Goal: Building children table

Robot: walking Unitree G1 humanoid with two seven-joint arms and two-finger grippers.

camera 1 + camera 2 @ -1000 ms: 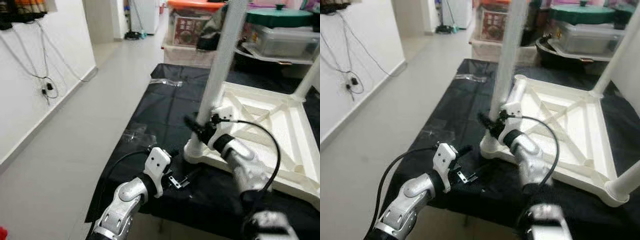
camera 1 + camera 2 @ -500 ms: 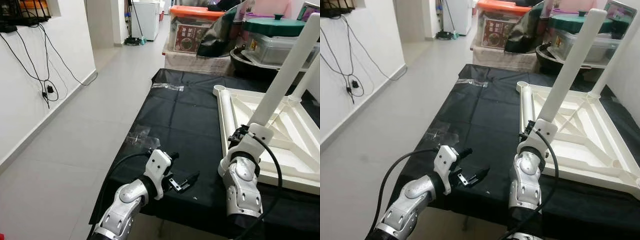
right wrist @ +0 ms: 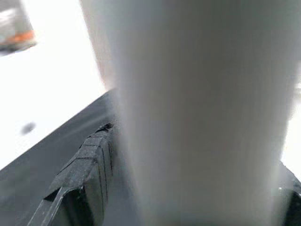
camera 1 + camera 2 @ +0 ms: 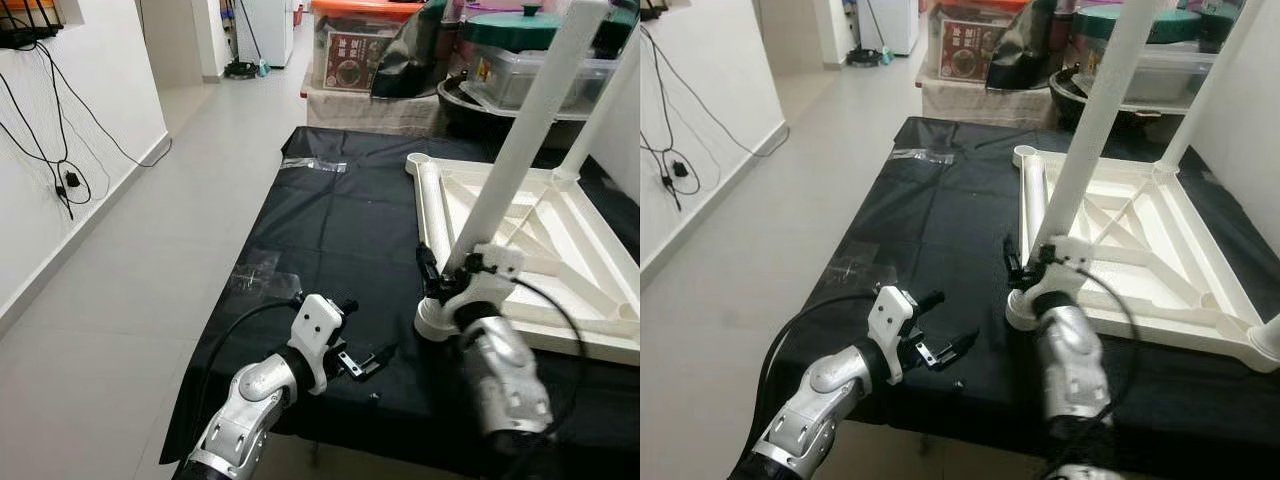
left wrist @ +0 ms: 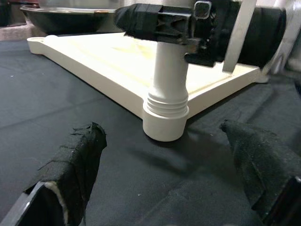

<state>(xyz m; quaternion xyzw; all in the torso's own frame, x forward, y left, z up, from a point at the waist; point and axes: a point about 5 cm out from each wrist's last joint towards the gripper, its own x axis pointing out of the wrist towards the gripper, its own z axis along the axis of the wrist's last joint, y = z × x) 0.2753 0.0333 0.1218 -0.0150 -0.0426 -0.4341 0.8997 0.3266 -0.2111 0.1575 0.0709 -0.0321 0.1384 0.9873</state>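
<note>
Now fitting a leg (image 4: 520,140) into the corner socket (image 5: 165,117) of the upturned tabletop (image 4: 560,250) on the black cloth (image 4: 340,220). My right gripper (image 4: 440,280) pinches the leg low, tilted. Left gripper (image 4: 372,362) hovers spread beside. Next I'd straighten and screw it in.

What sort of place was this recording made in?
Most likely a lived-in home, in a hallway or utility corner. Lidded storage boxes and a big basin are stacked at the back, the floor is tiled, and cables dangle down a white wall.
</note>
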